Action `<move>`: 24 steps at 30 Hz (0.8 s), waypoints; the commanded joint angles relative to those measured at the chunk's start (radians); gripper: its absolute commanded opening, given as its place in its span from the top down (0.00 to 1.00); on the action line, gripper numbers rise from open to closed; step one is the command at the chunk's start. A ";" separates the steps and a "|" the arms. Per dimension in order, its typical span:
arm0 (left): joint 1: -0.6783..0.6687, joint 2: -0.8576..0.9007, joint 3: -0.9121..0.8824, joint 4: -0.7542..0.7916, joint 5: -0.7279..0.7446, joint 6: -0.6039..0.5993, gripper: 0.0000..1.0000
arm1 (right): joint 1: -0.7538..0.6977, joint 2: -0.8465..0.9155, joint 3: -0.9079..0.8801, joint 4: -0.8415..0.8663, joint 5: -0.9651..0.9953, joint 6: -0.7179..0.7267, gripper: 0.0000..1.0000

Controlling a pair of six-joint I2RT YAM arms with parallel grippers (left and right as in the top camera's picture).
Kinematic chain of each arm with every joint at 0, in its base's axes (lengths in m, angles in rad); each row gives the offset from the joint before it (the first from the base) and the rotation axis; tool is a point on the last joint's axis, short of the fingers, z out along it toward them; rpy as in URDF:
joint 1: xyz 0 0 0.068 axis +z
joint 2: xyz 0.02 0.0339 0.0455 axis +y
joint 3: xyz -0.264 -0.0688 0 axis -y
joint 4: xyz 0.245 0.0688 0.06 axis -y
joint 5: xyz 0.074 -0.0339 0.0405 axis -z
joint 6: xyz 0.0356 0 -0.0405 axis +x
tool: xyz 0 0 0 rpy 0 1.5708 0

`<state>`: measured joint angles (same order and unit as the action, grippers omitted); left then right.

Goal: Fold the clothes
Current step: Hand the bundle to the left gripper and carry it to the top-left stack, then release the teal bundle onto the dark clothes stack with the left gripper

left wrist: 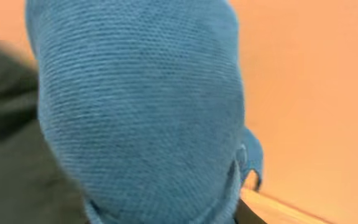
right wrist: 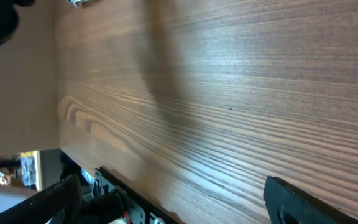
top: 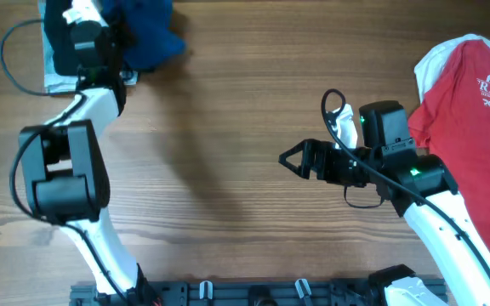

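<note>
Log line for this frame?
left tool: at blue shirt, grip unclear | right tool: open, empty, over table | red T-shirt: right edge

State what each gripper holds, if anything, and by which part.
Right gripper: jaws open, nothing held. Left gripper: against the blue shirt; hold cannot be told.

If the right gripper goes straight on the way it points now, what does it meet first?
The right gripper points down at a slant; the first thing in line is the bare table top.
</note>
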<state>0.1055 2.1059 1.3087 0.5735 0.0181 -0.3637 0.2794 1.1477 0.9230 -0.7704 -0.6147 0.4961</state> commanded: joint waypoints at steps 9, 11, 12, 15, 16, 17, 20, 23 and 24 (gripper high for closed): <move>0.203 0.029 0.022 0.007 -0.158 -0.015 0.40 | -0.002 -0.013 -0.002 -0.031 0.016 0.001 0.06; 0.203 0.030 0.022 -0.018 -0.158 -0.015 0.14 | -0.002 -0.013 -0.002 -0.032 0.016 0.001 0.06; 0.202 0.030 0.022 -0.034 -0.158 -0.015 0.00 | -0.002 -0.013 -0.002 -0.031 0.016 0.002 0.06; 0.203 0.029 0.022 -0.051 -0.160 -0.007 0.00 | -0.002 -0.013 -0.002 -0.031 0.016 0.003 0.05; 0.206 0.019 0.022 -0.061 -0.163 -0.007 0.00 | -0.002 -0.013 -0.002 -0.031 0.016 0.003 0.05; 0.207 0.011 0.022 -0.072 -0.167 -0.007 0.00 | -0.002 -0.013 -0.002 -0.031 0.016 0.002 0.05; 0.214 -0.064 0.022 -0.146 -0.170 -0.007 0.00 | -0.002 -0.013 -0.002 -0.027 0.016 0.000 0.04; 0.214 -0.183 0.022 -0.227 -0.197 -0.007 0.00 | -0.002 -0.013 -0.002 -0.030 0.016 -0.006 0.04; 0.215 -0.248 0.022 -0.282 -0.230 -0.007 0.00 | -0.002 -0.013 -0.002 -0.032 0.012 -0.021 0.04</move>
<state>0.3119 2.0380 1.3136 0.3546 -0.1421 -0.3801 0.2794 1.1477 0.9230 -0.8005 -0.6079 0.4957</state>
